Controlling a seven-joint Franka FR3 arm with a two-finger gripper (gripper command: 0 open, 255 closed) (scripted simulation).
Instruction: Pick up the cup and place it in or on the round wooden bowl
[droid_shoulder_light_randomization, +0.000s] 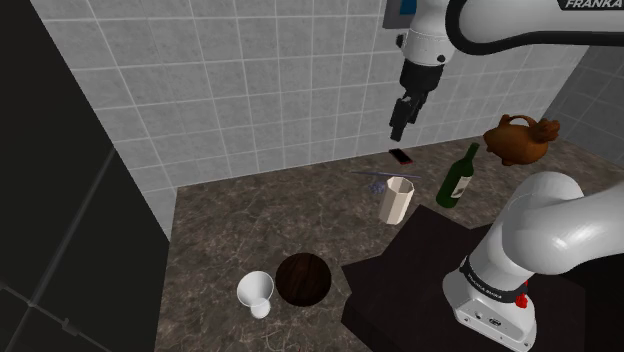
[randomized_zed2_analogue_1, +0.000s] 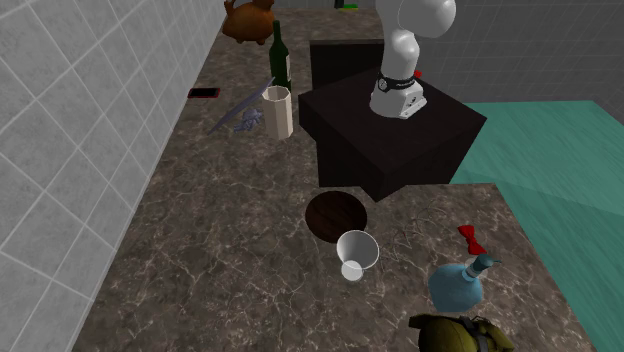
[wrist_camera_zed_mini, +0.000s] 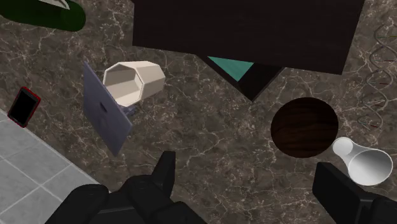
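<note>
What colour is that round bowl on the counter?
The bowl is dark brown with wood grain, clearest in the wrist view.

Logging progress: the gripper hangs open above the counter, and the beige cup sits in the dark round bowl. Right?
Not quite. The beige cup stands on the counter by the green bottle, apart from the dark round bowl, as the shoulder view shows. The gripper does hang open above.

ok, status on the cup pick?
Gripper open, holding nothing, high above the counter. Beige cup upright by green bottle, untouched. White goblet stands beside dark bowl.
</note>
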